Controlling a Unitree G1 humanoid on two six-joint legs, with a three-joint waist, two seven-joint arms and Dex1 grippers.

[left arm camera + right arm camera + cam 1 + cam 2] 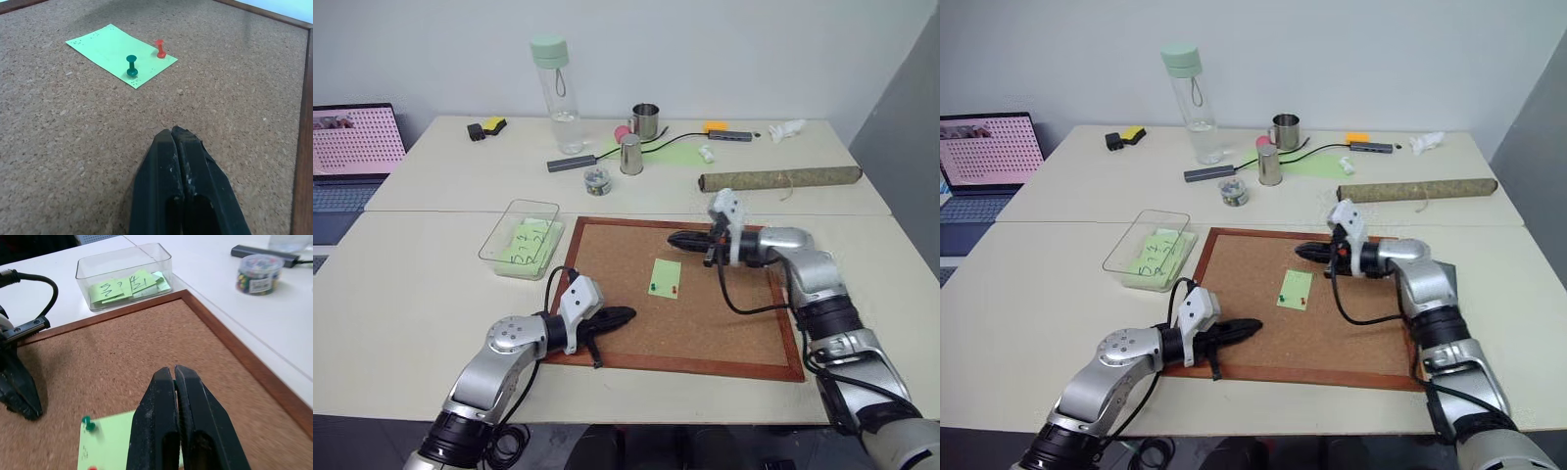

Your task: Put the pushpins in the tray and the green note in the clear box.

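The green note [665,278], held to the corkboard [636,323] by both pushpins [663,289], lies between the closed, empty left tool [625,315] and right tool [677,238], touching neither.

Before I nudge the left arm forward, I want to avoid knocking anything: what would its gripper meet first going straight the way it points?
Probably bare cork board first, then the green note, pinned by the green pushpin and the red pushpin. The left gripper is shut; depth is uncertain.
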